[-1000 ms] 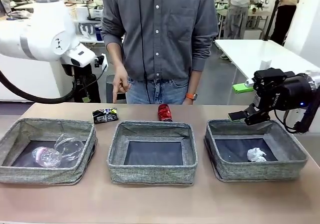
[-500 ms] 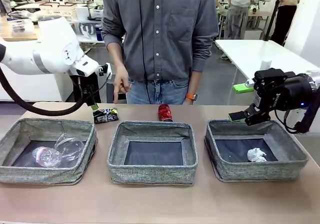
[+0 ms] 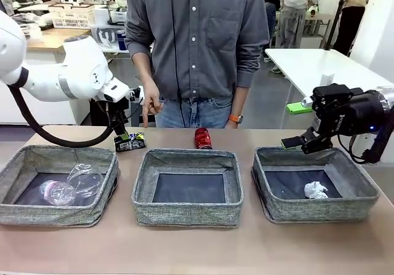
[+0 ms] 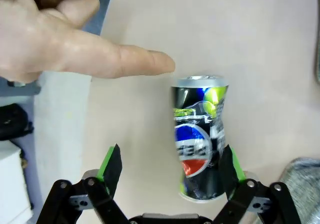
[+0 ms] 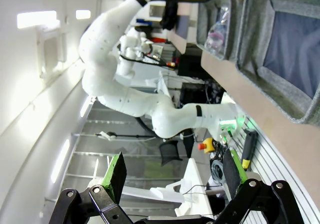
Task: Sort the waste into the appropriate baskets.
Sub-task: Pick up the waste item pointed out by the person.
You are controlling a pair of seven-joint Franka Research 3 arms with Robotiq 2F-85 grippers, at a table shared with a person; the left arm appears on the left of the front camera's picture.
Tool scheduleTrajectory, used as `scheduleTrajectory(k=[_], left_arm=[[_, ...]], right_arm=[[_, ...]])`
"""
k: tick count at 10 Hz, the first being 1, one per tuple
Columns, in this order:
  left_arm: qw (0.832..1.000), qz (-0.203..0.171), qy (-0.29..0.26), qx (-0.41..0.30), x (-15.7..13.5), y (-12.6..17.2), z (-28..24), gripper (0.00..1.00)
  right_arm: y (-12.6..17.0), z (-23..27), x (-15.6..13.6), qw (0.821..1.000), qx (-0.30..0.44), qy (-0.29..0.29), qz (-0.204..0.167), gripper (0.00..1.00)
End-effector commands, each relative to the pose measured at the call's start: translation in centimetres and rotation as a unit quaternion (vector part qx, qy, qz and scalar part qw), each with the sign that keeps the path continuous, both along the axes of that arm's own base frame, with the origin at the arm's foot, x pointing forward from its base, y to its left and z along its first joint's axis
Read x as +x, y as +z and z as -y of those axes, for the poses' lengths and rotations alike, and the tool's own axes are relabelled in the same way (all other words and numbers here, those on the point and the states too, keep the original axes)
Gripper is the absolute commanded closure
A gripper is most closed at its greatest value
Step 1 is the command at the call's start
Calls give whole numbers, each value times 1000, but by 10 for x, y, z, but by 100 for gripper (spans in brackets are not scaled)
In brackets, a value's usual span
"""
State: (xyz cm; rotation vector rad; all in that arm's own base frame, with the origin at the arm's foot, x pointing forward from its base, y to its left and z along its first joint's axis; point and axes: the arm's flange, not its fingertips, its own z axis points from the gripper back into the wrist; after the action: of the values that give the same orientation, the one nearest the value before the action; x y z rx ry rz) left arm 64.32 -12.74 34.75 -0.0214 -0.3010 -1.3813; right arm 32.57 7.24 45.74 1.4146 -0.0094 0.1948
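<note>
A crushed black printed can (image 3: 129, 141) lies on the table behind the left basket (image 3: 55, 214). My left gripper (image 3: 119, 132) hangs open just above it. In the left wrist view the black can (image 4: 200, 134) lies between the open fingers of the left gripper (image 4: 171, 169), close to the right pad (image 4: 231, 165). A crushed red can (image 3: 202, 138) stands behind the middle basket (image 3: 188, 215). A clear cup (image 3: 86, 178) and a clear bottle (image 3: 56, 192) lie in the left basket. In the right basket (image 3: 320, 211) sits a paper ball (image 3: 316, 190), with my right gripper (image 3: 300, 142) open and empty above its far rim.
A person stands at the far side, one hand (image 3: 149, 106) lowered near the black can; in the left wrist view that hand (image 4: 75, 43) points a finger at the can's top. The table's far edge runs just behind both cans.
My left arm has swung right and down, bringing its gripper from above the left basket's far corner to the black can. The right arm has not moved.
</note>
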Motion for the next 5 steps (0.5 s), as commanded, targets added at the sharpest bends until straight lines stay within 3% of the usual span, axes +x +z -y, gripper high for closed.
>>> scheduleTrajectory(k=[1, 5], left_arm=[[1000, -20, -16, -2, 13, -9, 2, 1], [998, -55, -12, -13, 19, -29, 1, 1]], right_arm=[[2, 0, 0, 1000, 7, 1, 9, 0], [2, 0, 0, 1000, 7, 1, 9, 0]])
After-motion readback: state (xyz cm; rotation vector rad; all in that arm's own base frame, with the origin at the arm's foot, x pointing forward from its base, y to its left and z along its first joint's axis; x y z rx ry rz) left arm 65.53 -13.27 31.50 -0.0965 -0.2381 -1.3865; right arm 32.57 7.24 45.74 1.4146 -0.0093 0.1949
